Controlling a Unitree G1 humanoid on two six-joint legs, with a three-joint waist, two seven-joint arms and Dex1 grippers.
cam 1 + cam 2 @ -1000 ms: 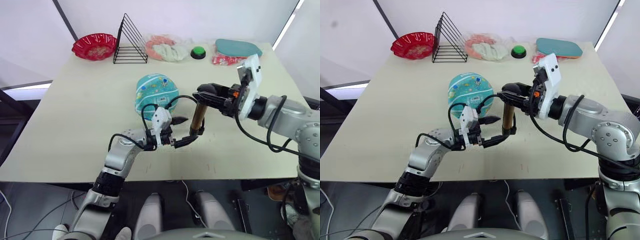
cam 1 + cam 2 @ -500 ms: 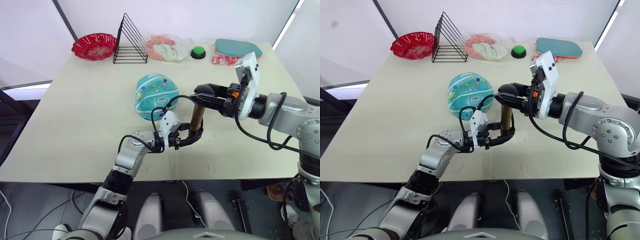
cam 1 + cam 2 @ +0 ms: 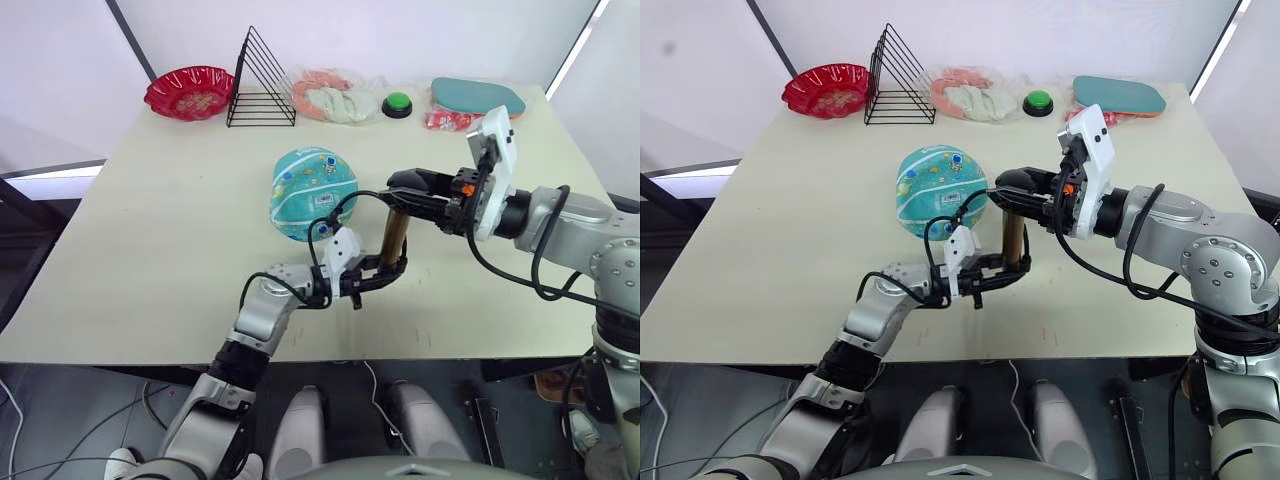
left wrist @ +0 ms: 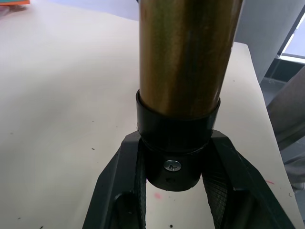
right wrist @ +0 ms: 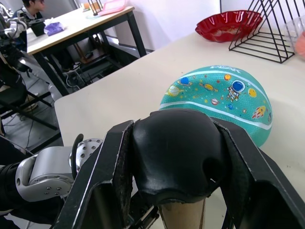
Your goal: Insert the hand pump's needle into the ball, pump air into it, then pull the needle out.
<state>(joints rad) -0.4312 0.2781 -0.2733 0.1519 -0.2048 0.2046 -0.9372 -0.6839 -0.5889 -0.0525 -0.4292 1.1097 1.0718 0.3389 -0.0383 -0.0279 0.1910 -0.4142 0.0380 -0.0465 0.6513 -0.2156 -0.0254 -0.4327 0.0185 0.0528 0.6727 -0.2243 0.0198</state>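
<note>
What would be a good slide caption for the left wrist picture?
Left gripper clamps the black bottom cap of the amber hand pump, held upright above the table.

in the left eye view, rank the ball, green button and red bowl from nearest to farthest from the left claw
1. The ball, just beyond the left claw, toward the table's middle.
2. The green button, at the far edge, right of centre.
3. The red bowl, in the far left corner.

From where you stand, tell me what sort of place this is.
Probably a robotics lab or test room. A plain table is laid out with unrelated props: a red bowl, a black wire rack and a green push button. The right wrist view shows another work desk with a person seated.
</note>
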